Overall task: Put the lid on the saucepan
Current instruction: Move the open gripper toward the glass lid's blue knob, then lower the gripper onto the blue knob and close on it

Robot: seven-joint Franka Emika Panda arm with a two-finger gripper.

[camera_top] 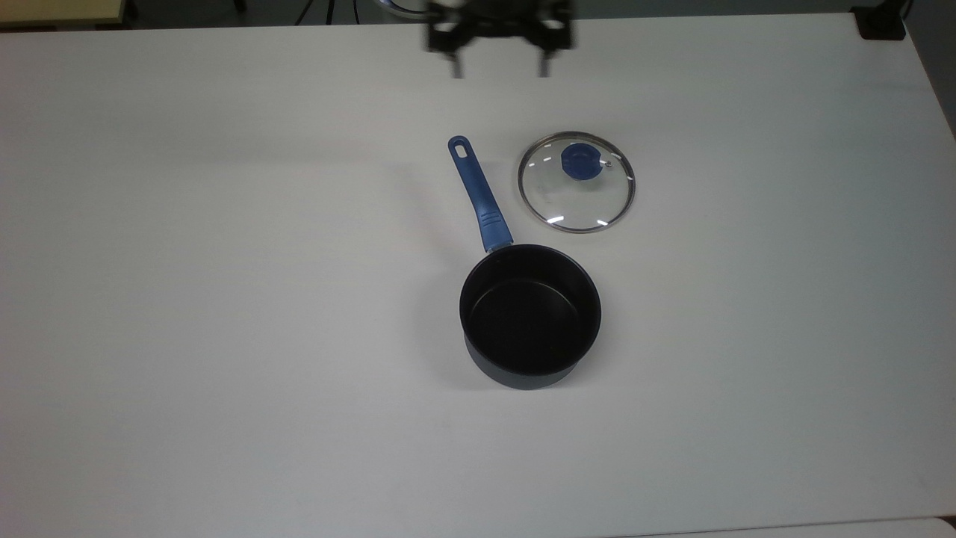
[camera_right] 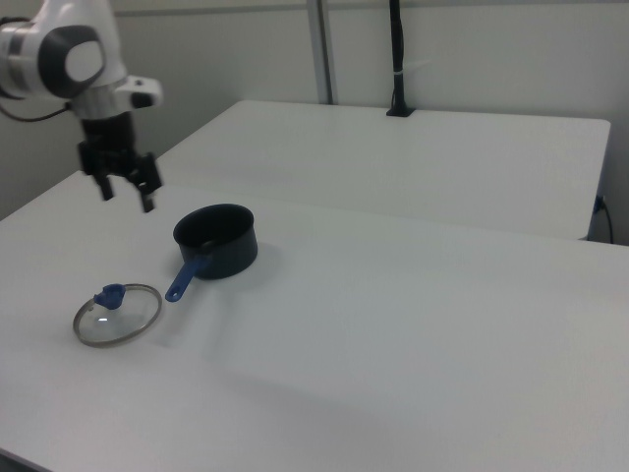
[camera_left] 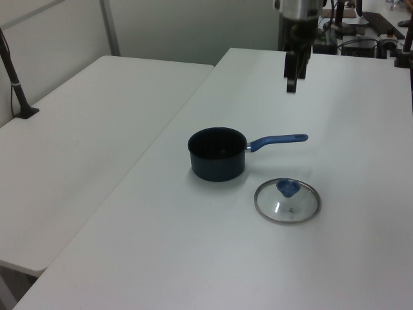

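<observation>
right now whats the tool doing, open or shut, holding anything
Tool: open, holding nothing, up in the air above the table, away from the lid.

Saucepan [camera_top: 530,317]: round, black interior, dark blue-grey exterior, upright and uncovered at centre of the top view; its blue slotted handle runs toward the upper left. Lid [camera_top: 576,182]: clear glass, metal rim, blue knob apparently upward, flat on the desk [camera_top: 224,299], just beside the handle, apart from the pan body.
</observation>
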